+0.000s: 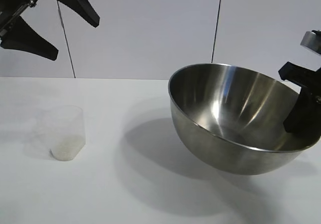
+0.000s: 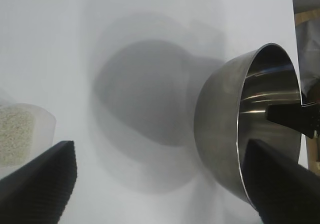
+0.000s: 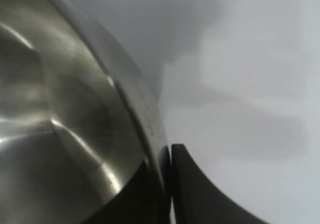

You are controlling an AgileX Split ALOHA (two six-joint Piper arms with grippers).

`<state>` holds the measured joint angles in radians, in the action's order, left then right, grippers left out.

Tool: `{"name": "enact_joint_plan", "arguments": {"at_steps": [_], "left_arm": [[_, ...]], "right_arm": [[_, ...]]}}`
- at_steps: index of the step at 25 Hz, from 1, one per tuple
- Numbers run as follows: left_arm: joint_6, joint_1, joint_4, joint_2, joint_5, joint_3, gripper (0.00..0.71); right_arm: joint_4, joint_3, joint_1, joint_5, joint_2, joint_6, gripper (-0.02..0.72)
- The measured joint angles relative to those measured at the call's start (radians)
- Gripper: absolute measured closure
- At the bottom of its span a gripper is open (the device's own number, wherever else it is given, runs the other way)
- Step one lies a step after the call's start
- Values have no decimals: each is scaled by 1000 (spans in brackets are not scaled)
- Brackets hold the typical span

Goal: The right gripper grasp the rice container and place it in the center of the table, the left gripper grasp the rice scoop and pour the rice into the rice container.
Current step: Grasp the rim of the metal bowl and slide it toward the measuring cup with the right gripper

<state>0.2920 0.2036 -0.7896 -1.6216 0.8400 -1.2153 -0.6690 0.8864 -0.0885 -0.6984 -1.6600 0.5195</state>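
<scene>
The rice container (image 1: 230, 119), a large shiny steel bowl, hangs tilted above the white table (image 1: 140, 194) at the right, its shadow under it. My right gripper (image 1: 301, 121) is shut on its right rim, one finger inside, one outside; in the right wrist view the gripper (image 3: 167, 156) pinches the rim of the bowl (image 3: 60, 114). The rice scoop (image 1: 62, 133), a frosted plastic cup with rice (image 1: 65, 148) in its bottom, stands on the table at the left. My left gripper (image 1: 52, 21) is open high above it, empty. The left wrist view shows the scoop (image 2: 22, 134) and bowl (image 2: 250, 124).
A white panelled wall (image 1: 150, 28) stands behind the table. The table runs between the scoop and the bowl's shadow.
</scene>
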Motion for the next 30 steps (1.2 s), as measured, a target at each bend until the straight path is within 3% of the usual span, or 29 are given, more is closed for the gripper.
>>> {"name": "enact_joint_plan", "arguments": {"at_steps": [9,21,30], "left_arm": [[0,0,-1,0,0,0,61],[0,0,-1,0,0,0,61],[2,0,-1,0,-1,0,61]], "right_arm": [[109,179,147,-24,-61,-155,694],[125,316,288,-10,-261,-199,694],[221,346,326,17,-287,-218,694]]}}
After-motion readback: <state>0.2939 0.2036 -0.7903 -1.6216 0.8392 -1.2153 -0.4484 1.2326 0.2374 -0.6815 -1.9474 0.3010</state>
